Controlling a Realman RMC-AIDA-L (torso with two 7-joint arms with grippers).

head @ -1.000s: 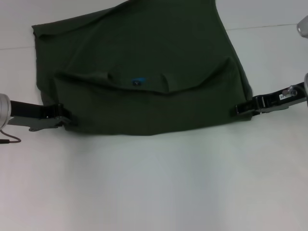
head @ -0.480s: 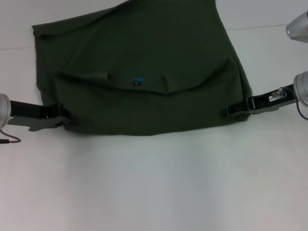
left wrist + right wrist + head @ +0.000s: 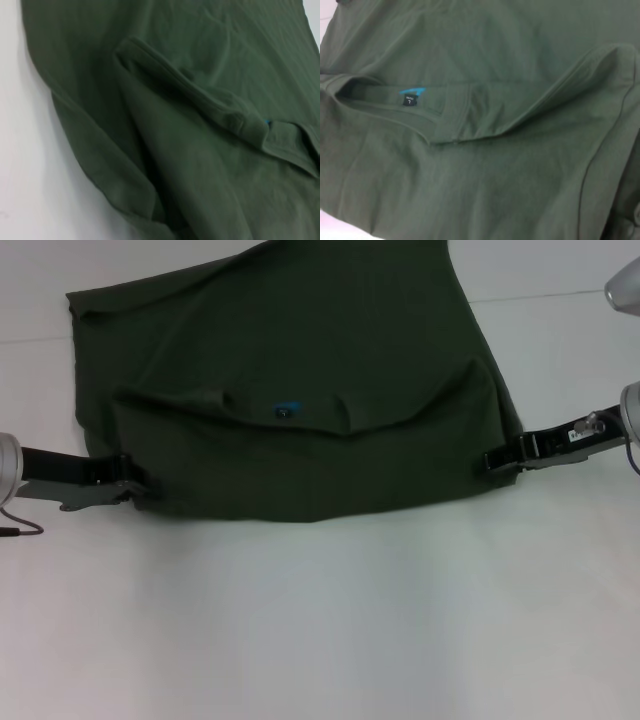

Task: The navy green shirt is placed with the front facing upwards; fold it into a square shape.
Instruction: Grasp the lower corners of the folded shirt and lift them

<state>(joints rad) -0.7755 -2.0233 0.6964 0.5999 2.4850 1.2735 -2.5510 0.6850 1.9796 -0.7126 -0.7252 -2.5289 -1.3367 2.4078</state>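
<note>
Right wrist view — navy green shirt (image 3: 485,165) collar label (image 3: 410,98) reads "L"; end effector states unclear.

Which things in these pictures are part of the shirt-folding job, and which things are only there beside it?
Part of the job:
- navy green shirt, its near part folded over, collar label showing
- left gripper at the shirt's left edge
- right gripper at the shirt's right edge

Only there:
- white table under the shirt; nothing else lies on it in view
</note>
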